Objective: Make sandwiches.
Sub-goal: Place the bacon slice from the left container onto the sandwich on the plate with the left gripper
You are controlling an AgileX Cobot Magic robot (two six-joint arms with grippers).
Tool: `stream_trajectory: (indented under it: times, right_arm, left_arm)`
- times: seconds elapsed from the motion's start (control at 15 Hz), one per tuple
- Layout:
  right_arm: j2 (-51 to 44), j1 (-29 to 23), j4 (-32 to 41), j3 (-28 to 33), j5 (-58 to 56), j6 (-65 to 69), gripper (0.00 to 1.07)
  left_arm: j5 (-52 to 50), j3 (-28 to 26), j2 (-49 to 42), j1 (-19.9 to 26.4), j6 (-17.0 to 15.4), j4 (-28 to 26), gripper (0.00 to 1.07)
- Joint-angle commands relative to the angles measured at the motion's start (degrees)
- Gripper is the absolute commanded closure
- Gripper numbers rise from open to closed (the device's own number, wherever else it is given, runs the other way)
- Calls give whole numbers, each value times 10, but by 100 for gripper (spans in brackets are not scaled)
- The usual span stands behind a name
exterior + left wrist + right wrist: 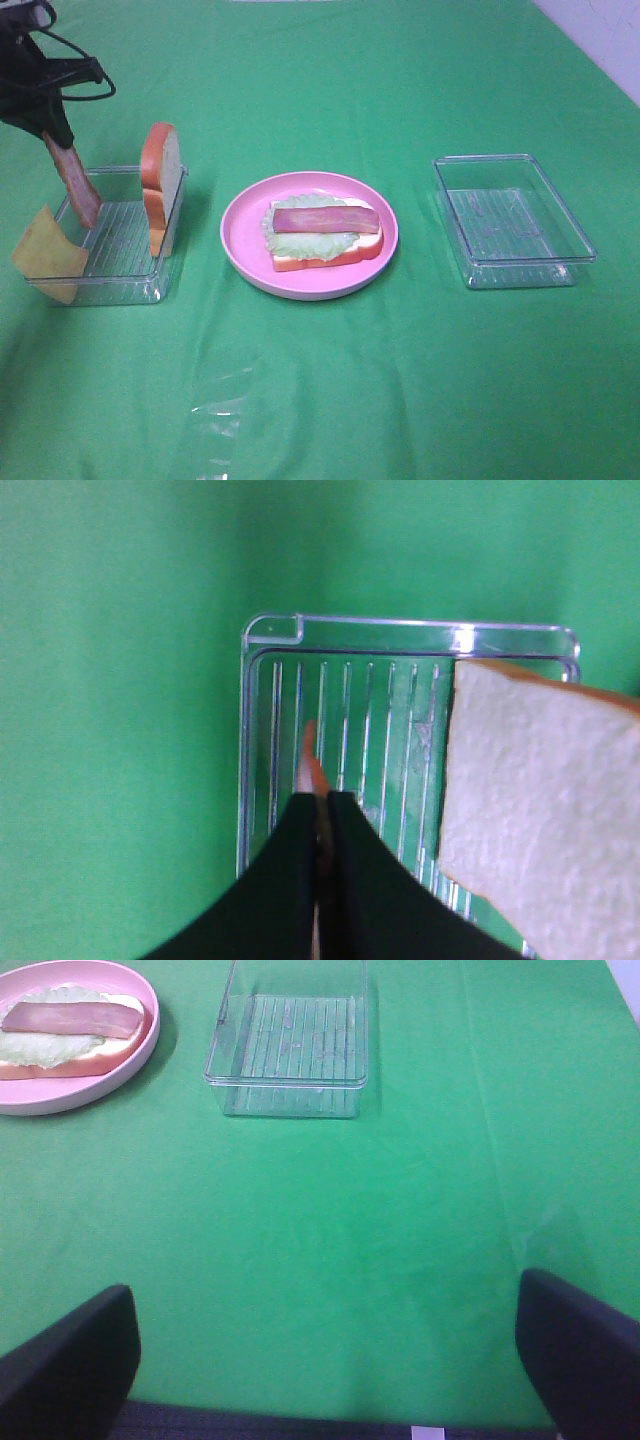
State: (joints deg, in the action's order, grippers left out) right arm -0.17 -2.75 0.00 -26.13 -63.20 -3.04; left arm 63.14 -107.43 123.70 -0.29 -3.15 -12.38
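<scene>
Landmark: pink plate point(245, 225), round, in the middle of the green cloth point(350, 400).

Sandwich point(325, 240): lies on the pink plate, half built. White bread with orange-brown crust at the bottom, pale green lettuce on that, one reddish-pink bacon strip flat on top, running lengthwise.

Left gripper point(48, 130): well to the left of the pink plate and raised above the cloth. Fingers pressed together, clamped on the top end of the held bacon strip point(75, 180). Same pinch seen in the left wrist view point(322, 825), with the strip's edge point(312, 760) showing past the black tips.

Held bacon strip: hangs tilted, lower end down inside the left tray point(100, 290); touching the ribbed floor or not, cannot tell.

Left tray: clear plastic, left of the pink plate, close beside it.

Bread slice point(163, 185): stands on edge at the left tray's wall on the plate side; inside or astride that wall, cannot tell.

Cheese square point(48, 255): pale yellow, leans at the left tray's near corner, the one farthest from the pink plate.

Right tray point(515, 265): clear plastic, right of the pink plate, apart from it.

Right gripper point(322, 1290): fingers spread wide, nothing between them, over bare cloth on the right tray's side of the pink plate, well clear of both.
</scene>
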Motion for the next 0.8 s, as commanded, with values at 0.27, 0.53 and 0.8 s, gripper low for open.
stream_trajectory:
  times: [0.27, 0.53, 0.8]
  right_arm:
    - [-19, 0, 0, 2, 4, -5, 9]
    - [-19, 0, 0, 2, 4, -5, 9]
    - [-19, 0, 0, 2, 4, -5, 9]
  left_arm:
    - [24, -17, -101, -3, -1, 5, 107]
    - [23, -17, -123, -3, -1, 3, 107]
    - [21, -22, -125, -11, -1, -58, 107]
